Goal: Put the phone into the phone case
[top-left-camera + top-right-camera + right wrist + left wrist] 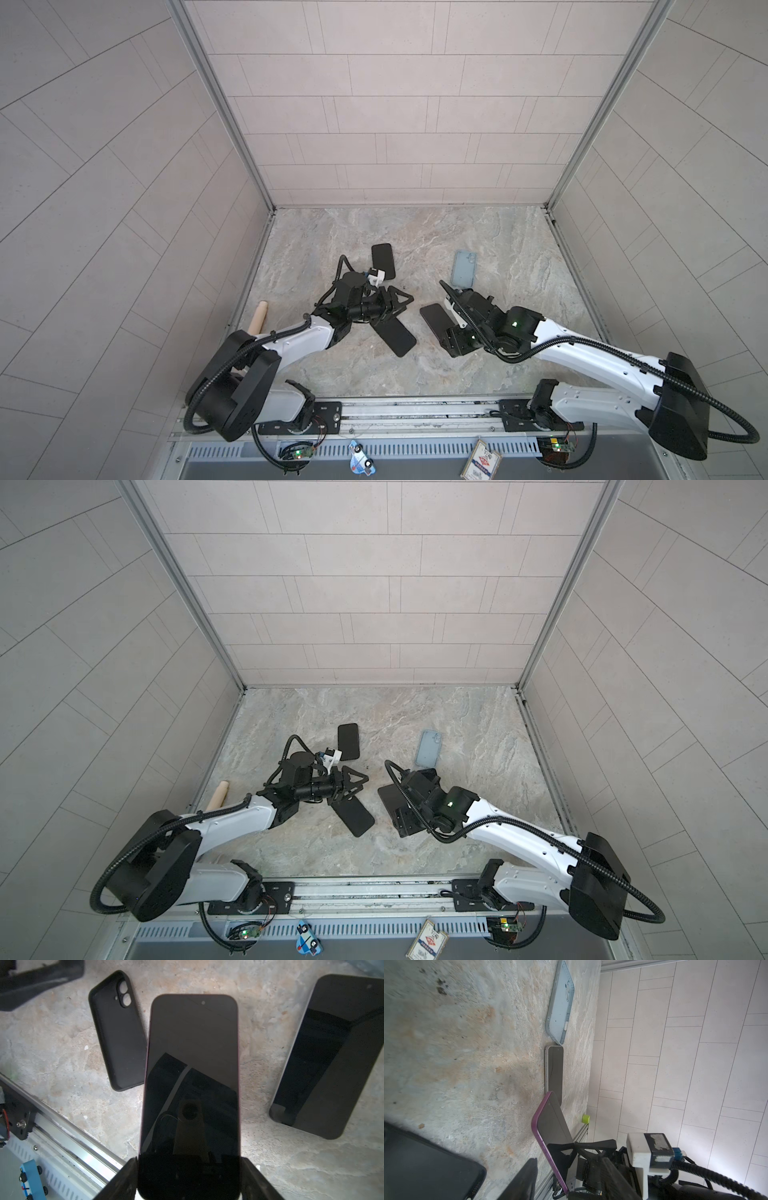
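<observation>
Two grippers of mine are in view. My right gripper clamps the lower end of the purple-edged phone, screen up, tilted clear of the marble table. My left gripper hangs with jaws parted over one end of the black phone case, which lies open side up nearby, ungripped.

Phones: two, a purple phone, a silver phone
Cases: two, a black case, a blue case
Black slab, phone or case unclear: one
Wooden peg: one
Green block: one
</observation>
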`<state>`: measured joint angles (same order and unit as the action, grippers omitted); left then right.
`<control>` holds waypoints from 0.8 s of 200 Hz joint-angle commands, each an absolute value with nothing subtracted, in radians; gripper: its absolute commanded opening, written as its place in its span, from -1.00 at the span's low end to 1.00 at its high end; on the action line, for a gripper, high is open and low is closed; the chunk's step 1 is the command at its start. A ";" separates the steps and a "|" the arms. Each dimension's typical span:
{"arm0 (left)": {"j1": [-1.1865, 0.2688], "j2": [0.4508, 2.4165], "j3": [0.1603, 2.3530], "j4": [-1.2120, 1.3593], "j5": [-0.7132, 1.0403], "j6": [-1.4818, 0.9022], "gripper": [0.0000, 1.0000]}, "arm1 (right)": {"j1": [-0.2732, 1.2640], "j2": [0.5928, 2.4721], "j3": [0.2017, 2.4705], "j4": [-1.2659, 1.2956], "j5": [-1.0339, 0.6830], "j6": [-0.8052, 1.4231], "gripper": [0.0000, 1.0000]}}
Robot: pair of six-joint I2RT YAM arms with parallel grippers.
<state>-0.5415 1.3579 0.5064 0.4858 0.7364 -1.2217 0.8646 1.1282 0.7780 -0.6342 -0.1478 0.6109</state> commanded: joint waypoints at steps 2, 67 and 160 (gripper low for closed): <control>-0.558 1.387 0.537 0.547 0.747 -1.255 0.12 | 0.874 1.092 0.818 -0.603 -0.143 0.627 -0.06; -0.565 1.423 0.531 0.551 0.749 -1.254 0.12 | 0.874 1.068 0.830 -0.623 -0.121 0.636 -0.09; -0.574 1.466 0.493 0.675 0.752 -1.318 0.13 | 0.873 1.133 0.709 -0.577 -0.066 0.677 -0.11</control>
<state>-0.5701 1.4593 0.5106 0.6018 0.7387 -1.2804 0.8703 1.1118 0.7620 -0.6010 -0.0898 0.6563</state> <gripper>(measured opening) 0.562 0.445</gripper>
